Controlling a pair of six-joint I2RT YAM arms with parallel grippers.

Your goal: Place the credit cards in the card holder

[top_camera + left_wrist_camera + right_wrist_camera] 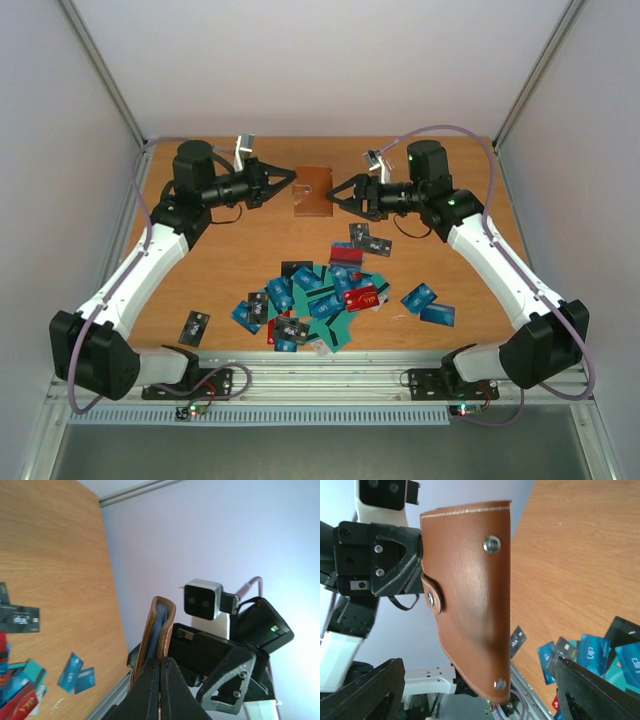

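Note:
The brown card holder (313, 190) hangs above the far middle of the table. My left gripper (291, 181) is shut on its left edge. In the left wrist view the black fingers (150, 680) pinch the card holder (150, 630), and a blue strip shows inside its mouth. My right gripper (334, 193) stands open at the holder's right side. In the right wrist view its jaws reach around the lower end of the card holder (470, 590) without touching it. The credit cards (310, 300) lie in a loose heap of blue, teal, red and black on the near half of the table.
Stray cards lie apart from the heap: a black one (194, 327) at the near left, two blue ones (428, 304) at the near right, two dark ones (370, 240) under the right arm. White walls enclose the table on three sides. A metal rail (320, 372) runs along the near edge.

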